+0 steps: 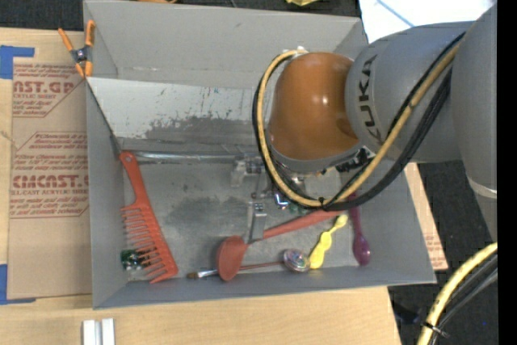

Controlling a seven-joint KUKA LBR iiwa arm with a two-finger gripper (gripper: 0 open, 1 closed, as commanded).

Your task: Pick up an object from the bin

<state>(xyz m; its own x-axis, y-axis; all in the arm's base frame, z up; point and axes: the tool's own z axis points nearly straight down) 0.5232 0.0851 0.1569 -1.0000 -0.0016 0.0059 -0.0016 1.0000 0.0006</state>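
Camera view, oblique from above: grey metal bin (101, 198), with the arm entering from three o'clock and its domed orange wrist cover (311, 105) hiding much of the tool. The gripper (257, 212) hangs low near the middle of the floor. Whether it is spread or closed cannot be told, and nothing is seen held in it. At six o'clock of it lies a red plastic spoon with a round bowl (230, 256), its long thin handle running toward two o'clock and passing close by the gripper. At four o'clock lie a small shiny metal piece (293, 259), a knobbly yellow plastic stick (326, 240) and a purple plastic spoon (360, 245). At nine o'clock, well apart, an orange long-handled plastic comb (147, 232) lies along the wall. Step in hand, by judgement: the approach, before any grasp, with the red spoon the likeliest target. The next move calls for meeting the flat handle squarely, since it could slip aside.
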